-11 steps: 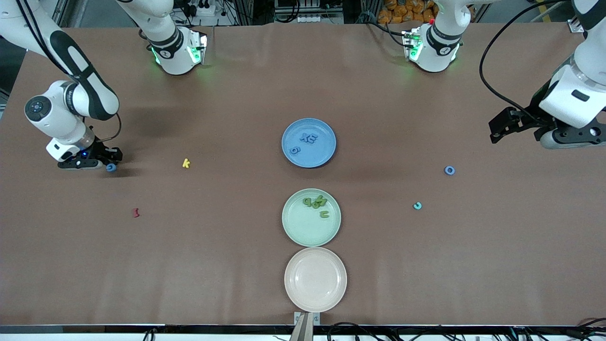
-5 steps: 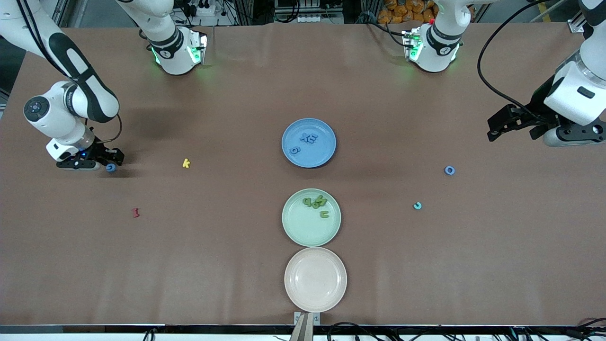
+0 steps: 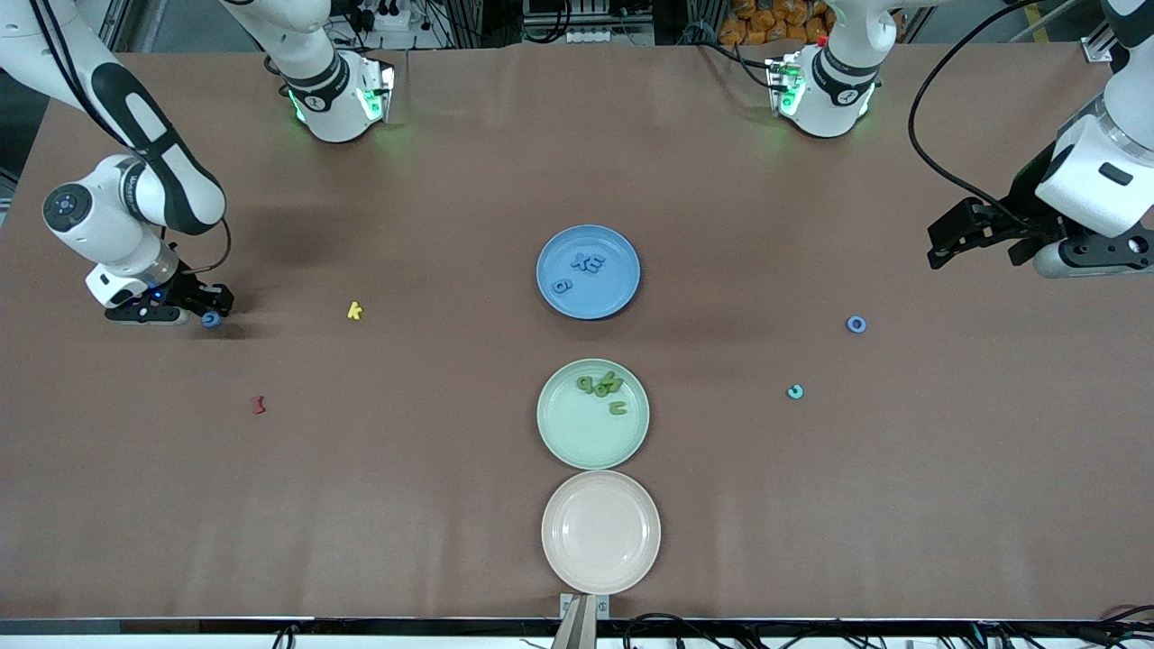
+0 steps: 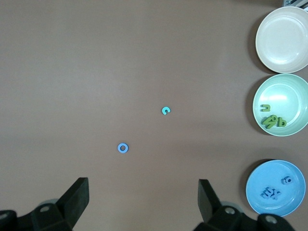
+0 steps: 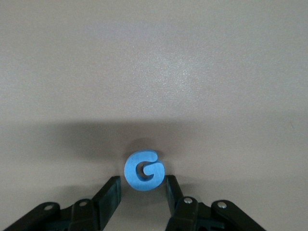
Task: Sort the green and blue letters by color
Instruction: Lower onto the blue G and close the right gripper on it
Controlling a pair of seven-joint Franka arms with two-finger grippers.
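A blue G (image 5: 144, 172) lies on the table at the right arm's end, and it also shows in the front view (image 3: 212, 318). My right gripper (image 5: 142, 185) is down at the table, open, with its fingertips (image 5: 113, 186) close on either side of the G's near part. My left gripper (image 4: 143, 192) is open and empty, held high over the left arm's end of the table. A blue O (image 3: 856, 324) lies on the table there. The blue plate (image 3: 622, 293) holds three blue letters (image 3: 588, 263). The green plate (image 3: 577, 437) holds several green letters (image 3: 602, 385).
A teal c (image 3: 794, 391) lies nearer the front camera than the blue O. A yellow k (image 3: 354, 310) and a dark red letter (image 3: 259, 405) lie toward the right arm's end. An empty white plate (image 3: 552, 532) stands nearest the front camera.
The left arm has shifted very slightly. The right gripper has shifted very slightly at the blue G, which has stayed in place.
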